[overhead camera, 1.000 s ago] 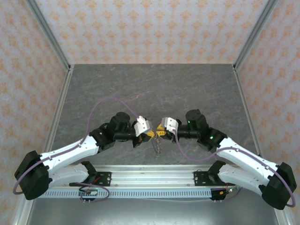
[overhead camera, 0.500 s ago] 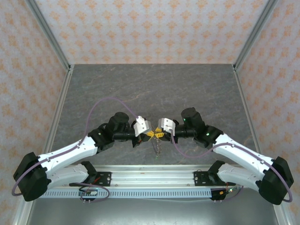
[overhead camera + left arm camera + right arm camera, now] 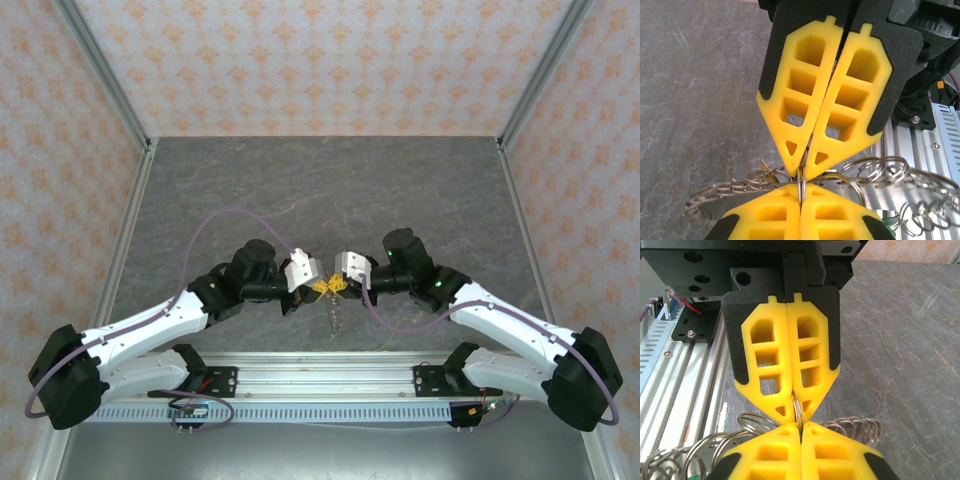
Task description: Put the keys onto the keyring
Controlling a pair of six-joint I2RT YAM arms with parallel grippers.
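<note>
**Operator:** Where's the keyring right now?

**Spotter:** You're holding the keyring [image 3: 335, 312] up just beyond the middle of the rail [image 3: 330, 372]. Your left gripper [image 3: 318, 288] and right gripper [image 3: 338, 287] meet nose to nose there. Both pairs of jaws are closed on the same thin ring, and the rest of the chain droops toward the rail. I can't tell whether its tail touches the tabletop [image 3: 320, 190].

**Operator:** Why pinch one ring from both sides?

**Spotter:** My guess is you're bracing it. With one pinch alone the ring would swing, and with two you can work the coil apart for a key. I can't tell whether any of the keys sit among those loops.

**Operator:** How much room do I have?

**Spotter:** Almost none between the tips, since the yellow pads sit right against each other. On the rail side you're close to the frame edge, and the dangling chain could snag there. Beyond the rail you have plenty of open tabletop, so make your larger moves that way.
</note>
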